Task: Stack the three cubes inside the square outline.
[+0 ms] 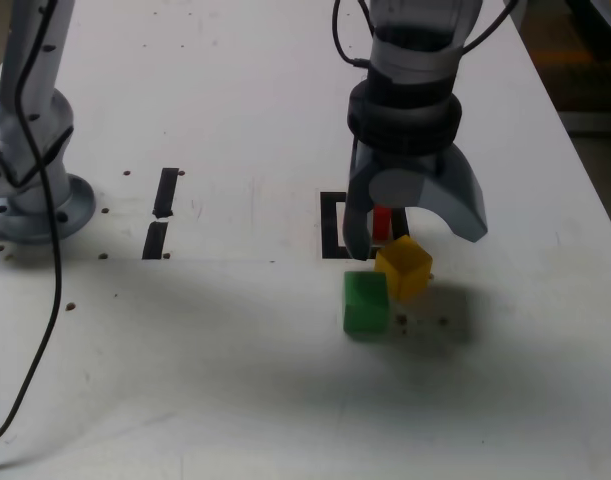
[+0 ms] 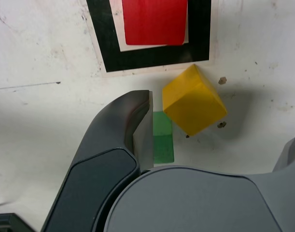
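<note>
The red cube (image 1: 382, 222) (image 2: 154, 21) lies flat inside the square outline (image 1: 332, 225) (image 2: 157, 57). Just in front of the outline sits the green cube (image 1: 366, 303) (image 2: 162, 137), partly hidden behind one finger in the wrist view. The yellow cube (image 1: 403, 266) (image 2: 193, 100) is tilted on an edge beside the green one, outside the outline. I cannot tell whether it leans on the green cube or is off the table. My gripper (image 1: 412, 240) (image 2: 215, 140) hangs open above the yellow cube, and neither finger touches it.
Two short black bars (image 1: 166, 192) (image 1: 155, 240) are marked on the white table at the exterior view's left. The arm's base (image 1: 35, 190) stands at the far left with a black cable (image 1: 45, 330) trailing forward. The table's edge runs along the right.
</note>
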Controlling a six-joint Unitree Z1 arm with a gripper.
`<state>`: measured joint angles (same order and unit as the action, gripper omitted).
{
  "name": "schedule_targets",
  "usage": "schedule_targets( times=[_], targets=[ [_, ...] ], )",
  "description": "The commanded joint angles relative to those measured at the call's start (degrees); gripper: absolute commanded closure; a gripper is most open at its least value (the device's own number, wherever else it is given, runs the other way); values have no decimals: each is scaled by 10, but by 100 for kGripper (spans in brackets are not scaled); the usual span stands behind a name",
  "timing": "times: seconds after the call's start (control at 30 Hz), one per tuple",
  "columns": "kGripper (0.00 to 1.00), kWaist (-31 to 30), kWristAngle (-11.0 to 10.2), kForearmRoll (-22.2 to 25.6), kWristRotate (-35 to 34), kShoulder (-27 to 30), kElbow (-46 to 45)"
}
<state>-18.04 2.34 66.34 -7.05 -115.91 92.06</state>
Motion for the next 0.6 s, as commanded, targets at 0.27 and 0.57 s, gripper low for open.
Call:
schedule_targets(
  times=[0.27,0.57],
  targets=[
    [1,-7,-36,31,23,-6,-6],
    [1,-11,-44,32,35,-14,-7]
  ],
)
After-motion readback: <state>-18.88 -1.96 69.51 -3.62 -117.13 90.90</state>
